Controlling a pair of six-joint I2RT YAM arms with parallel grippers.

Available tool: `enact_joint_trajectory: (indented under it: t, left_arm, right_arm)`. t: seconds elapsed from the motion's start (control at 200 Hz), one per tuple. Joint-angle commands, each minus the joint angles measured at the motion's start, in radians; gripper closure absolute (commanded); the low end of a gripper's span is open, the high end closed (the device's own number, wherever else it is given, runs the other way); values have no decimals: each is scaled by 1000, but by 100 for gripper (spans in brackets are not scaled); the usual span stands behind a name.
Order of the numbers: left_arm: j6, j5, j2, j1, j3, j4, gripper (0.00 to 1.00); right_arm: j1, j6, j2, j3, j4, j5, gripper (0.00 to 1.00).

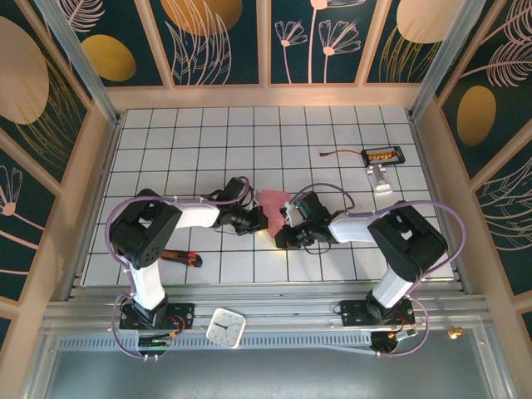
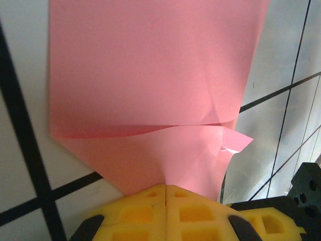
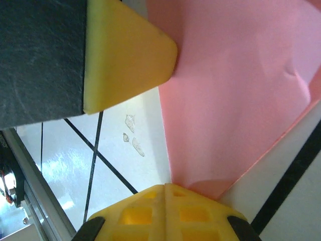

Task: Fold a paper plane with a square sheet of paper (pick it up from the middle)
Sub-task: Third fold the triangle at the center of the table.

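Left claw [image 2: 165, 190] pinched shut on paper [image 2: 150, 70] corner — one flap folded over. Right claw [image 3: 165, 187] clamps another corner, mid-desk [image 1: 208, 141].

Both my arms reach in toward the middle of the white grid table [image 1: 191, 141]. My left gripper [image 1: 263, 219] and right gripper [image 1: 283, 226] sit nose to nose at the near edge of the pink sheet of paper [image 1: 276, 200], which pokes out just behind them. A red-handled tool [image 1: 181, 258] lies by my left arm, a small white clock [image 1: 225, 327] sits near my bases, and far right there's a black gadget [image 1: 383, 155] with a red wire [image 1: 337, 153] and a white bit [image 1: 381, 179] beside it.
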Motion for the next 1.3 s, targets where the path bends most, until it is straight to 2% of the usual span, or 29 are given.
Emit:
enact_joint_trajectory:
  t: [0.0, 0.305, 0.986, 1.181, 1.296]
  left_arm:
    - [37, -251, 53, 78, -14, -78, 100]
    - [70, -294, 51, 119, 16, -113, 100]
    - [146, -436, 25, 132, 149, -233, 100]
    - [111, -349, -100, 132, 92, -148, 100]
    - [58, -267, -193, 132, 5, -67, 89]
  right_arm:
    - [-1, -25, 49, -49, -202, 73, 100]
    - [-1, -24, 47, -52, -204, 76, 100]
    - [-1, -28, 42, -58, -193, 68, 100]
    - [-1, -55, -3, -39, -200, 53, 100]
    - [-1, -93, -90, -18, -216, 20, 100]
